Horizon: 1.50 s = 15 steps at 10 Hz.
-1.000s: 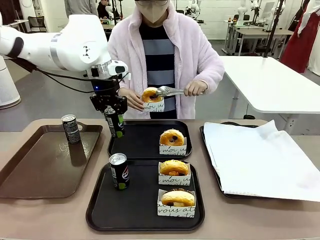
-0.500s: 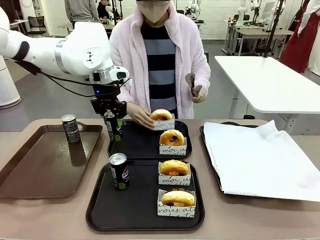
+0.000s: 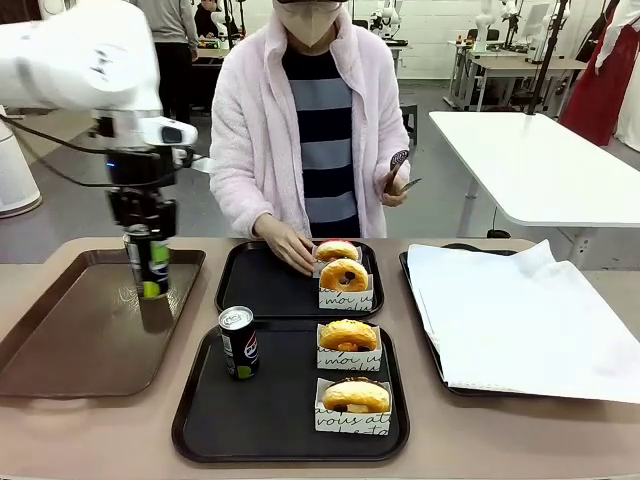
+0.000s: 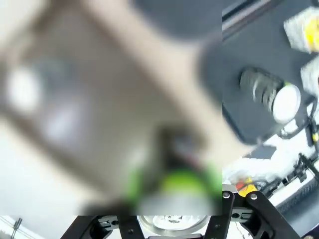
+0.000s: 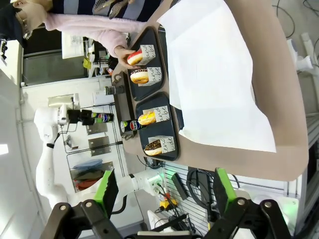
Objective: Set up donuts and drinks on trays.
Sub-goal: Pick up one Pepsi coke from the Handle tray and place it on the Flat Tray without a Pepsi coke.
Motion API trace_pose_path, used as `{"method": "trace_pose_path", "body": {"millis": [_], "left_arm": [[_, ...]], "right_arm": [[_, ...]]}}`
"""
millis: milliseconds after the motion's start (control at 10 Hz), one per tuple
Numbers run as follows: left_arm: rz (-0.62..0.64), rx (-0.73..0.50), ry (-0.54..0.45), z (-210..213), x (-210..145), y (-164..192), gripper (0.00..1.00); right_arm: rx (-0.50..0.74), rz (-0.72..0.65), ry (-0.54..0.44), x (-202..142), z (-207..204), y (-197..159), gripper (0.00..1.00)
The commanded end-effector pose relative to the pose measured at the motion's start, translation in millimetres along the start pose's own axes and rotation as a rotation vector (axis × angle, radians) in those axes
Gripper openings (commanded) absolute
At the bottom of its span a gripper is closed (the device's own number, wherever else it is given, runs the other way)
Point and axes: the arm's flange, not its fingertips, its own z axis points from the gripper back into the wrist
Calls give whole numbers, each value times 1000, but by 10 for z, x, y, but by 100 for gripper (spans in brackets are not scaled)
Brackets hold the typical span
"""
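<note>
Left gripper (image 3: 147, 243) clamps 1 can (image 3: 150, 265) (green-banded) above the brown tray (image 3: 60, 340); right gripper (image 5: 164, 191) gapes.

1. The left arm reaches in from the left, wrist pointing straight down.
2. The left gripper (image 3: 148, 262) has its fingers clamped on a can (image 3: 150, 268) hanging upright between them.
3. The right gripper (image 5: 162, 195) has green-padded fingers (image 5: 107, 190) spread wide apart, nothing between them.
</note>
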Motion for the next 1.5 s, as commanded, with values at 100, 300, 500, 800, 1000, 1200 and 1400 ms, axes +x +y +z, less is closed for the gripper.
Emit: {"method": "trace_pose_path", "body": {"millis": [100,300,500,800,1000,1200,1400], "left_arm": [[-17,25,-45,12,-157,-43,58],[-1,27,-45,11,-1,-29,58],[67,80,-95,10,371,-102,58],[160,156,-155,-16,1067,-251,58],[218,117,-187,-125,1436,-201,58],[240,61,-221,-320,1659,-165,58],[239,71,-251,-573,1794,-189,58]], "right_arm": [[19,5,-6,11,5,13,100],[19,5,-6,11,5,13,100],[19,5,-6,11,5,13,100],[19,5,-6,11,5,13,100],[19,5,-6,11,5,13,100],[19,5,-6,11,5,13,100],[19,5,-6,11,5,13,100]]}}
